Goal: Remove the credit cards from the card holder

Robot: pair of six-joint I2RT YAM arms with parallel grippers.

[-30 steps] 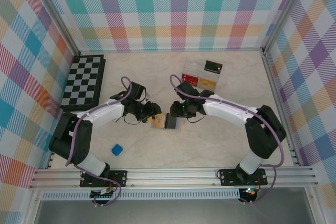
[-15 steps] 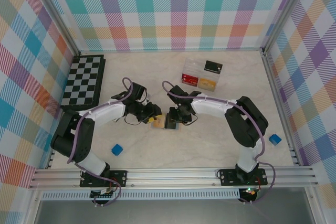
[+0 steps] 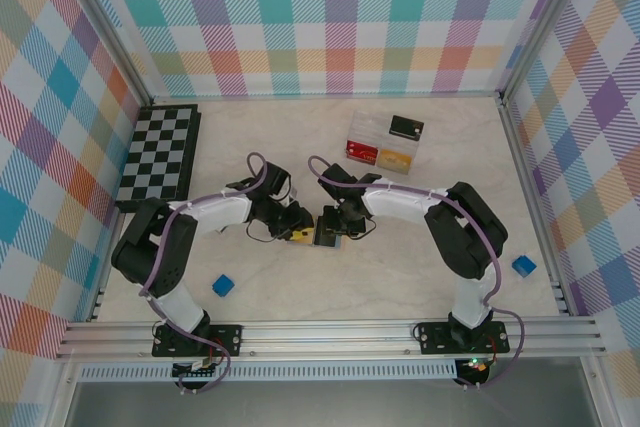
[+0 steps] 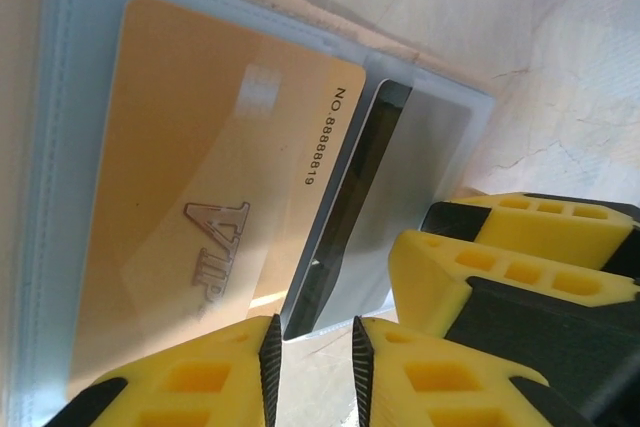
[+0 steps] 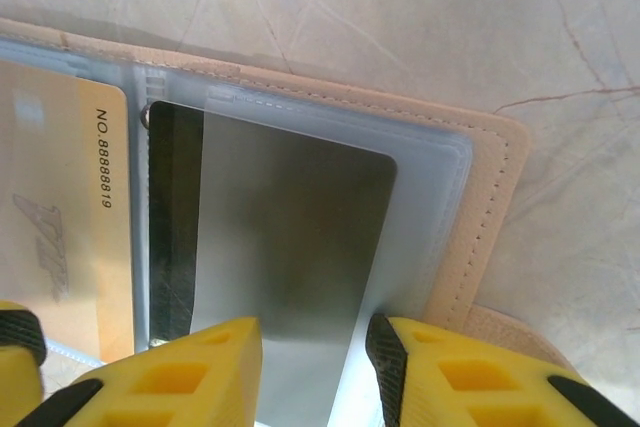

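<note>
While open, card holder (image 3: pixel 318 236) lengthwise left-right.

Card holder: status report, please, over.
Left gripper jaws narrow at the card holder's edge, grip unclear. Right gripper open, tips astride the dark card. Gold card and dark card both sleeved. Compartment box stands apart.

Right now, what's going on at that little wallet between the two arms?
Both arms reach in over the open card holder, which lies flat on the table. The left gripper is at the holder's edge near the fold, beside the gold card, jaws narrowly apart. The right gripper straddles the lower edge of the dark card, jaws open. Both cards sit in their clear sleeves; neither is out yet.
</note>
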